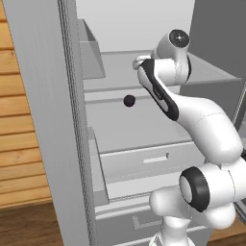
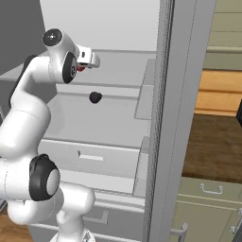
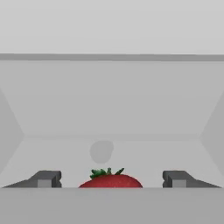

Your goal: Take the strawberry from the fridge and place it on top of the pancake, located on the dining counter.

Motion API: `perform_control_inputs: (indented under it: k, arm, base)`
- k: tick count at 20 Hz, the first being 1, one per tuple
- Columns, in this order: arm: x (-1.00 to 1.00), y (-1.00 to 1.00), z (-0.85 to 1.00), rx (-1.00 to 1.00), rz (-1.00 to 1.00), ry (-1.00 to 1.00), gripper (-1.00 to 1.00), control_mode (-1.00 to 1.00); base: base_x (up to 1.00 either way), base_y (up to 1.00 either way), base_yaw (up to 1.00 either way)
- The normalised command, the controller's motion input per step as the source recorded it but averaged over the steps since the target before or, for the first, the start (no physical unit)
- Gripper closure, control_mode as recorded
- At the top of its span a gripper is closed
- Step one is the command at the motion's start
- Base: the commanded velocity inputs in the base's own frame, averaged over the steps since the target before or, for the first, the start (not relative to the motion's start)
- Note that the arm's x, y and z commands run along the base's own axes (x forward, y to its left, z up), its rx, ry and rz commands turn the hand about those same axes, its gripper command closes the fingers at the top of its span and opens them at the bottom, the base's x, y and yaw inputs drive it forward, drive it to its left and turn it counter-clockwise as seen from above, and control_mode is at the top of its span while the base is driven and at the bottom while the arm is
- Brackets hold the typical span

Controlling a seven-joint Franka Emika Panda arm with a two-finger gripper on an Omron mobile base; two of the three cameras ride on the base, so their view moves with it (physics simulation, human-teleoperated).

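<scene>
Red strawberry (image 3: 111, 180) between the hand's (image 3: 111, 178) spread fingertips (image 3: 45, 179) — untouched.

One strawberry (image 3: 110, 180), one dark round fruit (image 1: 129, 101), one fridge (image 1: 43, 120) with two drawers, and one pincer (image 3: 111, 179) with two fingertips.

Hand (image 3: 111, 179) level, fingers (image 3: 46, 178) apart
</scene>
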Motion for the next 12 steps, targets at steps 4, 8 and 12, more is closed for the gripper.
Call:
perform_control_inputs:
  k: [4, 8, 12]
  arm:
    - [0.00, 0.00, -0.22, 0.00, 0.00, 0.00, 1.00, -1.00]
    - [-0.07, 0.00, -0.38, 0.00, 0.00, 0.02, 1.00, -1.00]
    - [-0.37, 0.00, -0.12, 0.00, 0.00, 0.00, 1.00, -1.00]
  base:
    - [0.00, 0.00, 0.00]
    - [0.00, 0.00, 0.00]
    - [0.00, 0.00, 0.00]
